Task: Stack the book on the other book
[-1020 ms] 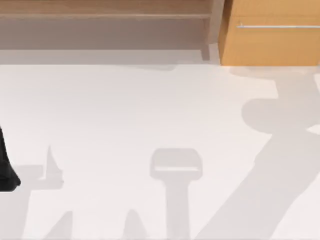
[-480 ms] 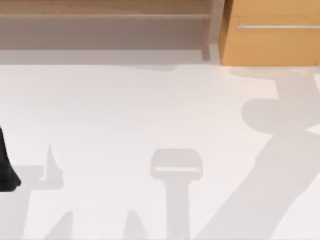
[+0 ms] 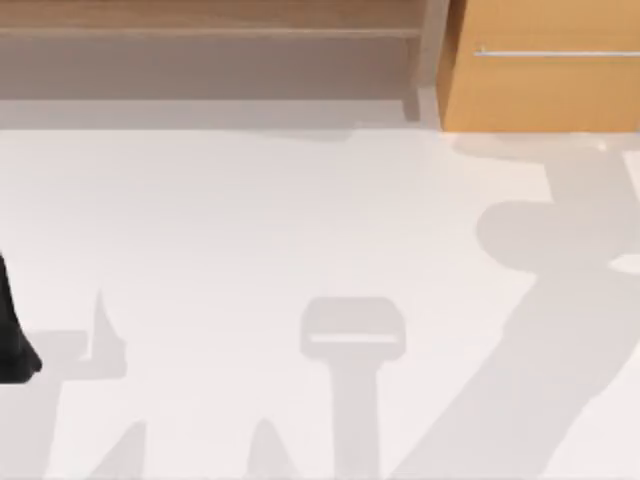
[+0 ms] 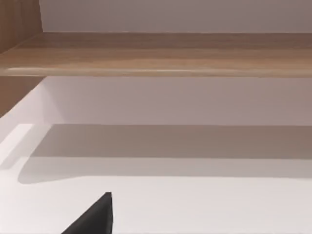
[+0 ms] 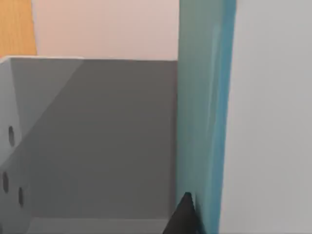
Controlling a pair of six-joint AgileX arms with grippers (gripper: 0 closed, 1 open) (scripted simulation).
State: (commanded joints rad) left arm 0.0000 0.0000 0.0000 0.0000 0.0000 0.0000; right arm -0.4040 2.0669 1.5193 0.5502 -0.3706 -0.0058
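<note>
Books in sight number one: a teal book (image 5: 204, 112), standing upright on edge close before the right wrist camera, beside a grey box (image 5: 97, 136) with three small holes in its side wall. One dark tip of the right gripper (image 5: 184, 218) sits against the book's lower edge; whether that claw is clamped on it I cannot tell. The left arm (image 3: 12, 340) rests at the left edge of the white table (image 3: 250, 220). One dark tip of the left gripper (image 4: 95, 219) faces one wooden shelf (image 4: 156, 53); wide or narrow, I cannot tell. One orange cabinet (image 3: 540, 90) stands behind
</note>
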